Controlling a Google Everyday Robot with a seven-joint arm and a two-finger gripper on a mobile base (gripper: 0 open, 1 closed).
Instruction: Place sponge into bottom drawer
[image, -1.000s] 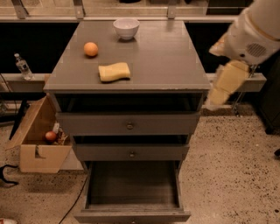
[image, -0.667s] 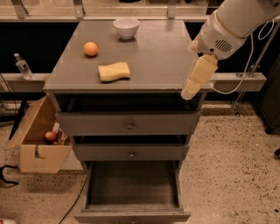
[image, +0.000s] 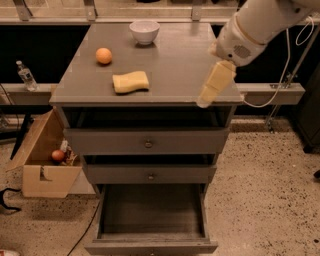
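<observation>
The pale yellow sponge lies flat on the grey cabinet top, left of centre near the front edge. The bottom drawer is pulled out and its dark floor shows bare. My gripper hangs from the white arm coming in at the upper right. It hovers over the front right corner of the cabinet top, well to the right of the sponge and apart from it.
An orange sits behind and left of the sponge. A white bowl stands at the back of the top. Two upper drawers are partly open. An open cardboard box stands on the floor at the left.
The arm has swung left from beside the cabinet to above its front right corner, bringing my gripper closer to the sponge. The sponge, orange and drawers have not moved.
</observation>
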